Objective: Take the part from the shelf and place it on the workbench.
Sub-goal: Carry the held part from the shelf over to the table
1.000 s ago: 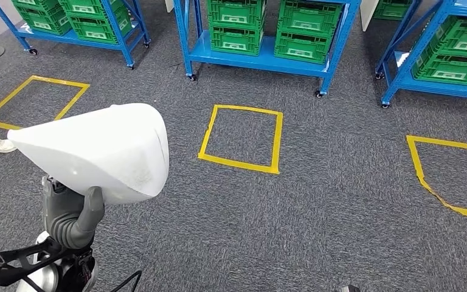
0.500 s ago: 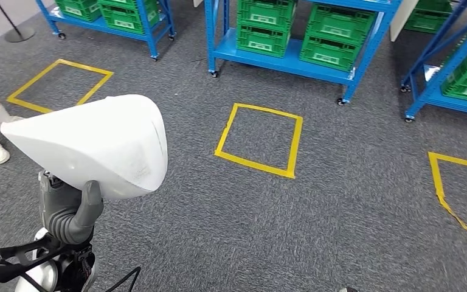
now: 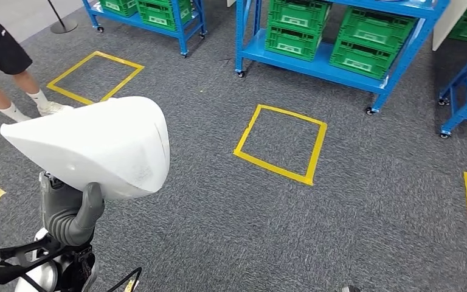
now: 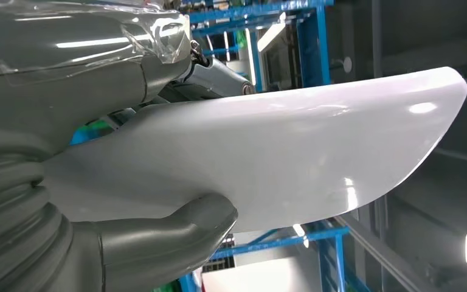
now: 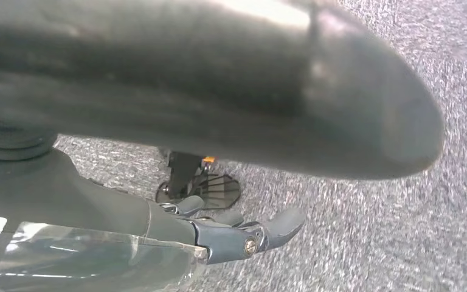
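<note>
Part [image 3: 97, 146]: white moulded shell, gripped from beneath by the left robot hand [image 3: 70, 210], thumb pressed on its lower face, raised above the grey carpet [image 3: 219, 219]. Right robot hand [image 5: 231, 234]: holding nothing, fingers apart, hanging over the carpet. Yellow tape square [image 3: 281, 143]: just right of the part. Blue shelf [image 3: 334, 67] with green crates [image 3: 371, 42]: beyond the part.

We turn left, so the blue shelves [image 3: 340, 55] slide toward the frame's right and a person [image 3: 3, 67] enters upper left.
</note>
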You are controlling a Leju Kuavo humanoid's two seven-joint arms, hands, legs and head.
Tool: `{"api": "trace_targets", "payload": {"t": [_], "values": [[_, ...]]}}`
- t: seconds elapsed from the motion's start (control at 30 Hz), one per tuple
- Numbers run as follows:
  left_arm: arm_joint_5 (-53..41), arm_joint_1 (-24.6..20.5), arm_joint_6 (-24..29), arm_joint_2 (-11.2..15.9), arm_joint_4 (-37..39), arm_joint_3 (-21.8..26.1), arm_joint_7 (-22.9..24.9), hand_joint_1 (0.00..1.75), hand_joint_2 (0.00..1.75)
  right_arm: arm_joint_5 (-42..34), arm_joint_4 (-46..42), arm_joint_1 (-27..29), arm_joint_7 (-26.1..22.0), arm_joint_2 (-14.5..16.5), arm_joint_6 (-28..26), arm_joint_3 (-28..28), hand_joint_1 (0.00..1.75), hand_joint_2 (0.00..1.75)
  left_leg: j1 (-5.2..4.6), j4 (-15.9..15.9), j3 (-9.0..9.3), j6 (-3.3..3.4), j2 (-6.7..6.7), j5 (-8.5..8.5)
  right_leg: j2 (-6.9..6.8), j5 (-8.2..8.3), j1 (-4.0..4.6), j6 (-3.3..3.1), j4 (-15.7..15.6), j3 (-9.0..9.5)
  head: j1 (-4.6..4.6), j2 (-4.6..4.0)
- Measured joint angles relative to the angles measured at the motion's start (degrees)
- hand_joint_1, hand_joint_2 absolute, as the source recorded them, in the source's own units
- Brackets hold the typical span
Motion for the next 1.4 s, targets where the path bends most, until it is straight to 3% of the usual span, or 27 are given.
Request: {"api": "trace_targets", "payload": {"t": [0.07, 0.1, 0.17, 0.27, 0.4, 0.47, 0.5, 0.53, 0.57, 0.63, 0.7, 0.77, 0.8, 0.87, 0.93, 1.0, 1.03, 1.1, 1.13, 1.17, 1.23, 1.3, 1.37, 1.4], "values": [[0.0, -0.3, 0.0, 0.0, 0.0, -0.1, 0.0, 1.68, 1.75, 0.0, 0.0, -0.1, 0.0, 0.0, 0.0, 0.0, 0.0, 0.0, -0.42, -6.2, 3.17, 0.64, 1.64, 1.78, -0.82, -0.24, 0.36, 0.41, 0.0, 0.1, 0.05, 0.0], [0.0, -0.4, 0.0, -0.1, 0.0, -0.1, 0.1, 1.68, 1.75, 0.0, 0.0, -0.1, 0.0, 0.0, 0.0, 0.0, 0.0, 0.0, -0.66, -7.1, 3.54, 0.96, 1.85, 1.8, -1.25, -0.34, 0.53, 0.65, 0.0, 0.13, 0.08, 0.0], [0.0, -0.6, 0.0, -0.1, 0.0, -0.1, 0.1, 1.68, 1.75, 0.0, -0.1, -0.1, 0.0, 0.1, 0.0, 0.0, 0.0, 0.0, -0.81, -7.3, 3.43, 1.69, 0.58, 2.02, -2.11, -0.48, 0.55, 1.2, -0.1, 0.19, 0.1, 0.0], [0.0, -0.7, 0.0, -0.2, -0.1, -0.2, 0.1, 1.68, 1.75, 0.0, -0.4, -0.2, 0.0, 0.1, 0.0, 0.0, 0.0, 0.0, -0.52, -8.0, 3.97, 2.53, -0.67, 2.6, -1.38, -1.06, 0.29, 1.68, 0.6, -0.05, 0.17, 0.0], [0.0, -0.7, 0.0, -0.2, -0.1, -0.2, 0.1, 1.68, 1.75, 0.0, -0.4, -0.2, 0.0, 0.1, 0.0, 0.0, 0.0, 0.0, -0.52, -8.1, 3.98, 2.63, -0.83, 2.66, -0.6, -1.43, 0.24, 1.62, 1.1, -0.25, 0.28, 0.0], [0.0, -1.0, 0.0, -0.3, 0.0, -0.2, 0.1, 1.68, 1.75, 0.0, -0.4, -0.2, 0.0, 0.1, 0.0, 0.0, 0.0, 0.0, -0.51, -8.1, 3.91, 2.9, -1.4, 2.8, 1.05, -3.42, 0.24, 1.2, 5.2, -2.09, 0.5, 0.0], [0.0, -1.1, 0.0, -0.4, 0.0, -0.2, 0.1, 1.68, 1.75, 0.0, -0.4, -0.1, 0.0, 0.1, 0.0, 0.0, 0.0, 0.0, -0.54, -8.1, 3.85, 3.03, -1.97, 2.86, 1.91, -4.98, 0.24, 0.95, 9.1, -3.93, 0.61, 0.0], [0.0, -1.2, 0.1, -0.4, 0.0, -0.2, 0.1, 1.68, 1.75, 0.0, -0.4, 0.0, 0.0, 0.0, -0.1, 0.0, 0.0, 0.0, -0.6, -8.1, 3.82, 3.14, -3.24, 2.92, 2.77, -5.57, 0.22, 1.08, 11.6, -5.38, 0.69, 0.0], [0.1, -1.2, 0.2, -0.4, 0.1, -0.2, 0.1, 1.68, 1.75, 0.0, -0.4, 0.1, 0.0, 0.0, -0.1, 0.0, 0.0, 0.0, -0.66, -8.0, 3.83, 3.14, -4.49, 2.94, 3.25, -4.88, 0.19, 1.46, 11.2, -5.51, 0.71, 0.0], [0.1, -1.2, 0.4, -0.4, 0.2, -0.2, 0.1, 1.68, 1.75, 0.0, -0.4, 0.1, 0.0, -0.1, -0.1, 0.0, 0.0, 0.0, -0.8, -7.8, 3.82, 2.93, -6.94, 2.91, 5.24, -1.53, 0.11, 2.16, 4.8, -3.18, 0.75, 0.0], [0.1, -1.3, 0.6, -0.4, 0.2, -0.2, 0.1, 1.68, 1.75, 0.0, -0.4, 0.1, 0.0, -0.1, -0.1, 0.0, 0.0, 0.0, -0.93, -7.7, 3.57, 2.42, -8.04, 2.91, 6.42, 0.09, 0.2, 1.45, 0.7, -1.28, 0.77, 0.0], [0.1, -1.2, 0.7, -0.4, 0.3, -0.2, 0.0, 1.68, 1.75, -0.1, -0.4, 0.0, 0.0, 0.0, -0.1, 0.0, 0.0, 0.0, -0.84, -7.6, 3.24, 1.78, -8.82, 3.02, 5.66, 0.38, 0.36, 0.46, 0.5, -1.06, 0.76, 0.0], [0.1, -1.2, 0.7, -0.4, 0.3, -0.2, -0.1, 1.68, 1.75, -0.1, -0.4, -0.1, 0.0, 0.0, -0.1, 0.1, 0.0, 0.0, -0.79, -7.4, 2.98, 1.49, -8.33, 2.87, 5.25, 0.5, 0.32, 0.13, 0.5, -0.98, 0.77, 0.0], [0.1, -1.2, 0.9, -0.3, 0.3, -0.2, -0.3, 1.68, 1.75, -0.3, -0.5, -0.2, 0.0, 0.2, -0.1, 0.1, 0.0, 0.0, -0.79, -4.3, 1.4, 0.91, -5.53, 0.98, 4.25, 0.6, 0.18, -0.56, 0.3, -0.87, 0.52, 0.0], [0.1, -1.2, 1.0, -0.3, 0.3, -0.2, -0.4, 1.68, 1.75, -0.3, -0.5, 0.1, 0.0, 0.1, -0.1, 0.1, 0.0, 0.0, -0.6, 3.2, -2.24, 0.46, -2.78, -2.65, 3.03, 0.44, 0.39, -1.03, 0.2, -0.83, 0.26, 0.0], [0.1, -1.1, 1.1, -0.2, 0.3, -0.2, -0.5, 1.68, 1.75, -0.3, -0.5, 0.3, 0.0, 0.1, -0.1, 0.1, 0.0, 0.0, -0.28, 9.3, -5.3, 0.21, -2.06, -4.61, 1.67, 0.31, 0.6, -1.18, 0.2, -0.85, 0.26, 0.0], [0.1, -1.1, 1.2, -0.2, 0.3, -0.2, -0.5, 1.68, 1.75, -0.3, -0.5, 0.2, 0.0, 0.1, -0.1, 0.1, 0.0, 0.0, -0.19, 9.3, -5.34, 0.19, -1.87, -4.08, 1.01, 0.27, 0.68, -1.22, 0.2, -0.84, 0.26, 0.0], [0.1, -1.1, 1.2, -0.1, 0.3, -0.2, -0.6, 1.68, 1.75, -0.4, -0.5, 0.1, 0.0, 0.1, -0.1, 0.2, 0.0, 0.0, -0.23, 2.7, -1.83, 0.5, -0.78, -0.71, -0.18, 0.13, 0.83, -1.17, 0.2, -0.69, 0.25, 0.0], [0.1, -1.1, 1.3, -0.1, 0.3, -0.2, -0.6, 1.68, 1.75, -0.4, -0.5, 0.1, 0.0, 0.2, -0.1, 0.3, 0.0, 0.0, -0.51, -1.6, 0.48, 0.86, 0.6, 0.65, -0.72, 0.01, 0.99, -1.04, 0.3, -0.57, 0.26, 0.0], [0.1, -1.1, 1.3, -0.1, 0.3, -0.2, -0.6, 1.68, 1.75, -0.4, -0.5, 0.1, 0.0, 0.3, -0.1, 0.3, 0.0, 0.0, -0.8, -4.8, 2.25, 1.22, 1.69, 1.53, -1.21, -0.13, 1.14, -0.86, 0.3, -0.47, 0.3, 0.0], [0.1, -1.1, 1.4, 0.0, 0.3, -0.2, -0.6, 1.68, 1.75, -0.4, -0.5, 0.1, 0.0, 0.3, -0.1, 0.4, 0.0, 0.0, -1.33, -7.1, 3.34, 1.76, 2.57, 1.62, -2.25, -0.4, 1.35, -0.41, 0.2, -0.27, 0.36, 0.0], [0.1, -1.0, 1.4, 0.0, 0.2, -0.2, -0.6, 1.68, 1.75, -0.4, -0.7, 0.1, 0.0, 0.4, -0.1, 0.4, 0.0, 0.0, -1.19, -7.6, 3.52, 2.18, 1.14, 1.93, -3.16, -0.69, 1.28, 0.05, 0.2, -0.06, 0.35, 0.0], [0.1, -0.9, 1.4, 0.0, 0.0, -0.2, -0.6, 1.68, 1.75, -0.5, -0.8, 0.0, 0.0, 0.5, -0.1, 0.4, 0.0, 0.0, -0.81, -8.3, 4.18, 2.77, -0.22, 2.49, -1.29, -1.98, 1.09, 0.26, 2.3, -0.81, 0.49, 0.0], [0.1, -0.8, 1.4, 0.0, -0.1, -0.2, -0.6, 1.68, 1.75, -0.5, -0.9, 0.0, 0.0, 0.5, -0.1, 0.4, 0.0, 0.0, -0.61, -8.6, 4.47, 3.01, -0.91, 2.74, 0.37, -3.35, 0.94, 0.19, 5.3, -2.17, 0.63, 0.0]]}}
